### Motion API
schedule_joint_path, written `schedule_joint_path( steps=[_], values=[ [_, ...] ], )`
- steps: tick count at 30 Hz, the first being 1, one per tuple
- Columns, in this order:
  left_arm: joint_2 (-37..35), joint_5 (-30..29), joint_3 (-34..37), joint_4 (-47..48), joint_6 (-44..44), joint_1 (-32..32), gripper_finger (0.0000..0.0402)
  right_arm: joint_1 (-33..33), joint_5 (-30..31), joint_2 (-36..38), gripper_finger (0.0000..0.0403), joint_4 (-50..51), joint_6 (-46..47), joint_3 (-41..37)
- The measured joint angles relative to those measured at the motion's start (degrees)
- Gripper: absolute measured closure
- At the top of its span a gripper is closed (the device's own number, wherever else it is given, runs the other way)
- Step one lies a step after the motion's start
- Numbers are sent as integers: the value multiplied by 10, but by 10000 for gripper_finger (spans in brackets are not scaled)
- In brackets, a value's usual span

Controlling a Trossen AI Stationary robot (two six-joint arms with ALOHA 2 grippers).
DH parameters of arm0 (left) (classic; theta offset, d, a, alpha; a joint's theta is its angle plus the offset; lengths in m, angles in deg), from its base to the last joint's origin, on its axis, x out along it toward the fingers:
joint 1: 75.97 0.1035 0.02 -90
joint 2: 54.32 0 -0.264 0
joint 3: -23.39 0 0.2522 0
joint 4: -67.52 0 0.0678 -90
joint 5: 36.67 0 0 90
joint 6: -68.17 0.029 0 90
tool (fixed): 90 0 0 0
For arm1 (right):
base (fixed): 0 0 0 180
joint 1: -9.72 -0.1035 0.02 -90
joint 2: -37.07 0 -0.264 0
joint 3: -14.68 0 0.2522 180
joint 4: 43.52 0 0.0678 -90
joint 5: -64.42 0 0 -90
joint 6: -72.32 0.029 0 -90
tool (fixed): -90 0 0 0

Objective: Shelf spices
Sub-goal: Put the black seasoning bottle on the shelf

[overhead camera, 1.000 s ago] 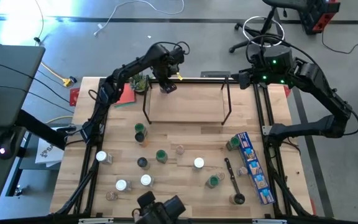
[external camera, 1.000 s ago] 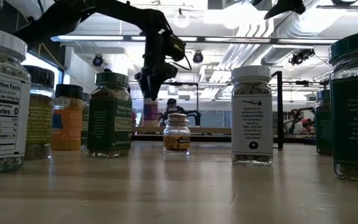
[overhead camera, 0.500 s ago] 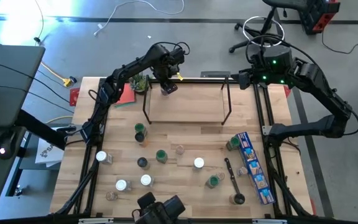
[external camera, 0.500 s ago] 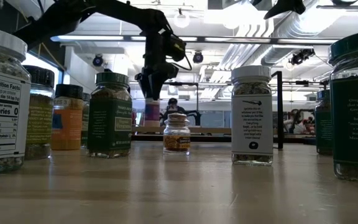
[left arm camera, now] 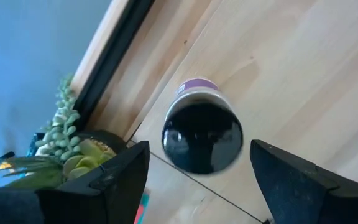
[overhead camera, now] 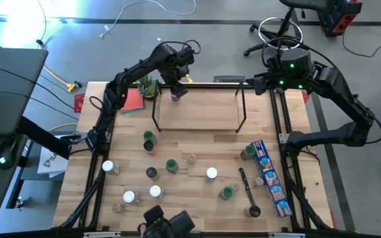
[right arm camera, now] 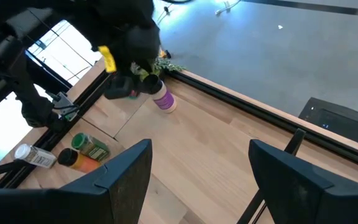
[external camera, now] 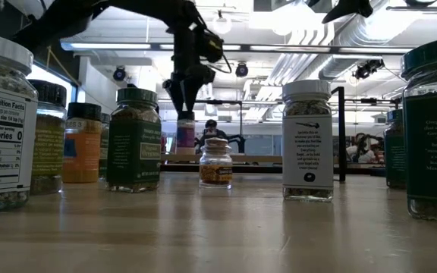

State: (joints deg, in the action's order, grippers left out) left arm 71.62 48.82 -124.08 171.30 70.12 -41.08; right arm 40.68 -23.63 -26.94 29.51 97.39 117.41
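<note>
Table (overhead camera: 197,158) holds shelf (overhead camera: 198,109) at back, most spices (overhead camera: 171,165) loose up front, awaiting shelving. Left tool (overhead camera: 175,89), fingers apart, hovers over purple-label jar (left arm camera: 202,134) standing free on shelf's left end, prob. just placed. Right tool (right arm camera: 194,180) parked at the table's far right corner, fingers apart, empty.

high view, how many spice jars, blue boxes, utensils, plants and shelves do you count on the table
spice jars: 14
blue box: 1
black-handled utensil: 1
potted plant: 1
shelf: 1
total: 18
</note>
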Motion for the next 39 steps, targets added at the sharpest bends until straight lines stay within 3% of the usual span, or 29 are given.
schedule_joint_path(
  steps=[6, 13, 17, 23, 27, 29, 32, 39],
  values=[
    [-79, 13, 0, 0, -36, -36, 132, 0, 0, 0, 139, -7, -7, 0],
    [-221, 1, 0, 0, -14, -171, 147, 0, 0, 0, 139, -34, -18, 0],
    [-292, 19, 13, -2, -97, -238, 149, 0, -2, 0, 139, -67, -41, 0],
    [-396, -10, 183, 0, -238, -325, 149, 0, -3, 0, 139, -106, -75, 0],
    [-444, 11, 320, -4, -306, -390, 150, 0, -3, 0, 139, -107, -89, 0],
    [-460, 13, 386, -10, -385, -416, 150, 0, -4, 0, 139, -106, -88, 0],
    [-481, 24, 481, -33, -515, -436, 149, 0, -7, 0, 139, -105, -86, 0],
    [-508, 90, 674, -188, -676, -432, 146, 0, -9, 0, 139, -105, -85, 0]
  ],
)
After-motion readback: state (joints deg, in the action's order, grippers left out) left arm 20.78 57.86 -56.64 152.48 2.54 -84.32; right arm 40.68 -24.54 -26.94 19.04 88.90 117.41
